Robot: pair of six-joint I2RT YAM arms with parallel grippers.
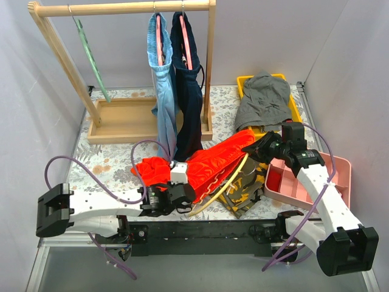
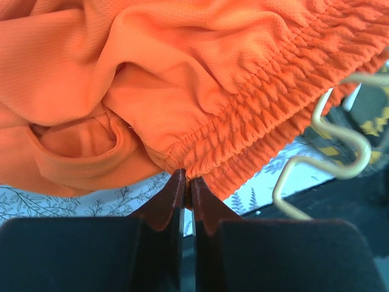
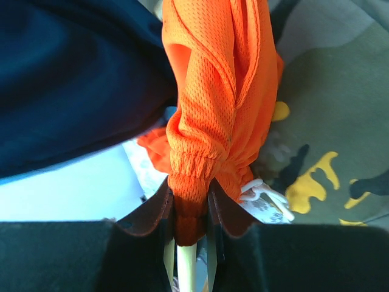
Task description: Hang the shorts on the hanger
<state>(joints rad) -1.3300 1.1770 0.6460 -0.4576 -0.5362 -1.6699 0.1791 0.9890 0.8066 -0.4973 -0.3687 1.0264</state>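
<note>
just in front of the wooden rack (image 1: 121, 8), on the near side of its base, the shorts (image 1: 209, 163) lie stretched in a bright orange band across the table. their right part is held up above the camouflage shorts (image 1: 244, 193), which sit in front of the rack's right post. the hanger (image 2: 364, 155) also lies in front of the rack, its wavy pale wire curling out from under the elastic waistband. the right gripper (image 3: 189, 188) is clamped on a bunched end of the orange fabric, with a pale rod, probably an arm of the hanger, caught between its jaws. the left gripper (image 2: 187, 177) has its jaws pressed together on the edge of the waistband. by my reading the work is at an early stage: the fabric meets the hanger at one end only, and the waistband is not yet drawn over it. the white drawstring (image 3: 262, 196) dangles just beside the right jaws.
</note>
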